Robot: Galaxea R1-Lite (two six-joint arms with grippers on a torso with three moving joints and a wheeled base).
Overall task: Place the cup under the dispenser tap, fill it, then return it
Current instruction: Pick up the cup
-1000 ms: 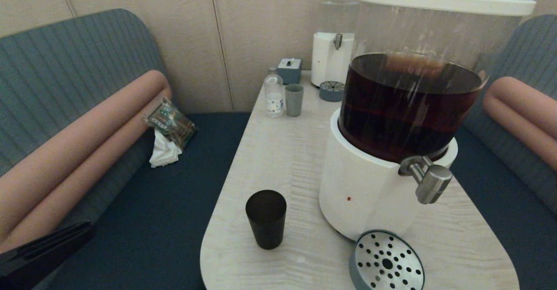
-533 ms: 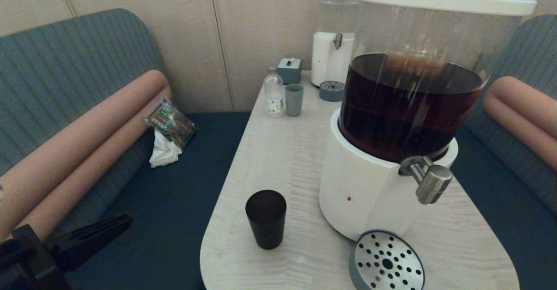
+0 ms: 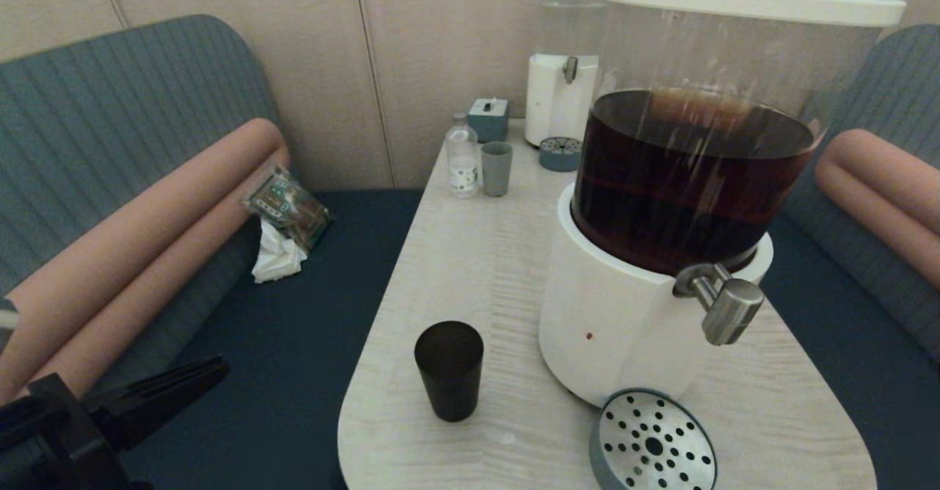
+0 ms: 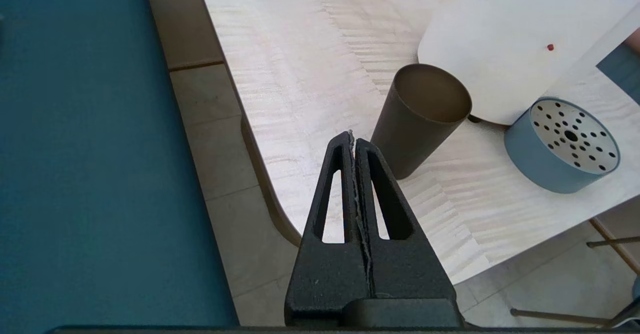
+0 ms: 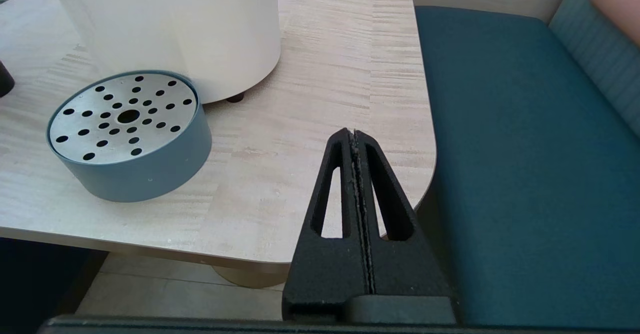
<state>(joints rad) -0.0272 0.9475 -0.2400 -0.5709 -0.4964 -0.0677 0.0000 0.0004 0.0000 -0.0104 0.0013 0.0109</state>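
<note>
Since half a second ago the left gripper (image 3: 213,367) has sunk and shifted a little, hanging at 8 o'clock over the dark blue bench seat (image 3: 279,372), fingers pressed together on nothing, short of the pale wood-grain table (image 3: 477,255). Upright near the table's front edge at 6 o'clock stands the cup (image 3: 449,369), apart from the white dispenser base (image 3: 609,328), whose dispenser tap (image 3: 723,303) overhangs the perforated drip tray (image 3: 652,442). Beside the table's 4 o'clock corner the right gripper (image 5: 354,136) is likewise closed and empty; beige wall panels (image 3: 411,49) rise behind.

Dim, soft head view; brighter, sharper wrist views, faint shadows
</note>
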